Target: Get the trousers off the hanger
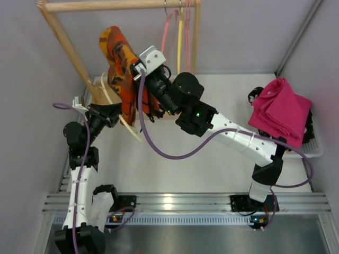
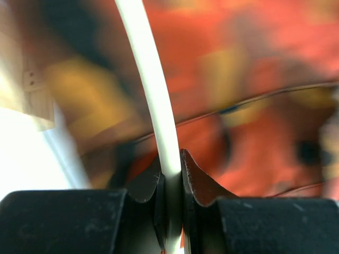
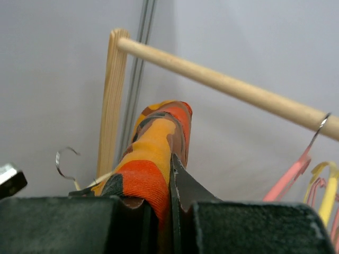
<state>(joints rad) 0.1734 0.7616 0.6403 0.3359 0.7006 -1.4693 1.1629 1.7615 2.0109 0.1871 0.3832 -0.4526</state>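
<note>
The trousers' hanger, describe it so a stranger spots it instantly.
Find the wooden rack, back left. Below its rail, against the orange camouflage trousers, a thin cream hanger sits pinched in the left gripper. The pink hangers and yellow hanger hook on the rail; it doesn't.

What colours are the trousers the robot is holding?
Orange camouflage with red, yellow and dark brown patches. The trousers show best in the right wrist view.

The orange camo trousers [image 1: 123, 69] hang bunched up in the air, pinched in my right gripper [image 3: 159, 185]. The thin cream hanger [image 2: 153, 90] slants beside them, its arm squeezed in my left gripper [image 2: 170, 172].
</note>
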